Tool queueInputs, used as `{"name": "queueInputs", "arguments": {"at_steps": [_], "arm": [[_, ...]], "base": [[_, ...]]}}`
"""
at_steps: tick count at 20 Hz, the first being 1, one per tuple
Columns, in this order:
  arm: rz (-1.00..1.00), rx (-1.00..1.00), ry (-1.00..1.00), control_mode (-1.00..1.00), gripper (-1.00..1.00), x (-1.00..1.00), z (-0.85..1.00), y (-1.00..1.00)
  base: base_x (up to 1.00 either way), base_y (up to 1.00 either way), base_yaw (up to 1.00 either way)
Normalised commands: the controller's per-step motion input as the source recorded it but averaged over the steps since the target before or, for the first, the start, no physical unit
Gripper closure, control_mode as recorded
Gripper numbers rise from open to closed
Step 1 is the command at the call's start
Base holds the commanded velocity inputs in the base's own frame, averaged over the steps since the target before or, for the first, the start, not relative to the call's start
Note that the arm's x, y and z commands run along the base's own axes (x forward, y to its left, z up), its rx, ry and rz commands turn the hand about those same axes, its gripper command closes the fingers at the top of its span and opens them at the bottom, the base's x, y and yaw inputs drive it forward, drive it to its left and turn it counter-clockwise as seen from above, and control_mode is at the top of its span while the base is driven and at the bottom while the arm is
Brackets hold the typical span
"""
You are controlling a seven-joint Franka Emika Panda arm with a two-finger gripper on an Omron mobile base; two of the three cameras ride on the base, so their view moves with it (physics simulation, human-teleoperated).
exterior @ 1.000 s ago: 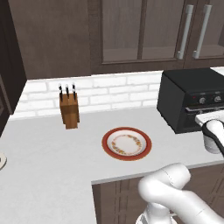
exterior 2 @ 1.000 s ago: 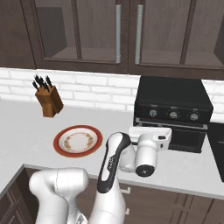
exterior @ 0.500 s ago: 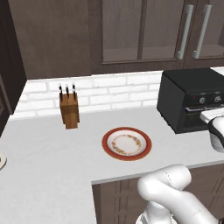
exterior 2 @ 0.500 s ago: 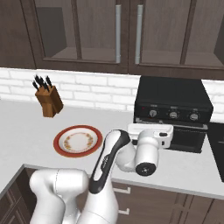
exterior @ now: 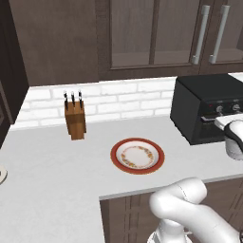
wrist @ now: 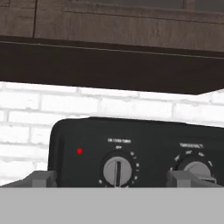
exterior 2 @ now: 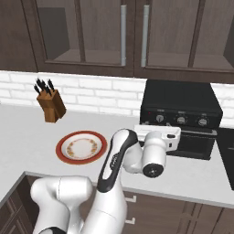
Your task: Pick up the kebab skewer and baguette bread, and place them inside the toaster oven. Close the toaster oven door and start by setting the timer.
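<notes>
Counter: toaster oven (empty plate beside)

The toaster oven is showing matte black, with a red light glowing on its panel. The plate is displaying a red rim around a speckled cream centre; the knife block is presenting brown wood.

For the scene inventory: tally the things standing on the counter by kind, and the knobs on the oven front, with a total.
Toaster oven: 1
Plate: 1, nothing on it
Knife block: 1
Oven knobs: 3
Total: 6

The toaster oven door looks shut; the hand view faces the left knob, with a red light beside it.
</notes>
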Motion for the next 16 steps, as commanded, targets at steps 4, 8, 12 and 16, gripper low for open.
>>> {"name": "queueInputs", "arguments": {"at_steps": [4,8,12,16], "arm": [[0.00,0.03,0.00,-1.00,-1.00,0.23,-0.02,0.00],[0.00,0.00,0.00,-1.00,-1.00,0.29,-0.09,0.00],[0.00,0.00,0.00,-1.00,-1.00,0.26,-0.02,0.00],[0.00,0.00,0.00,-1.00,-1.00,0.11,0.00,0.00]], "base": [[0.00,0.00,0.00],[0.00,0.00,0.00],[0.00,0.00,0.00],[0.00,0.00,0.00]]}}
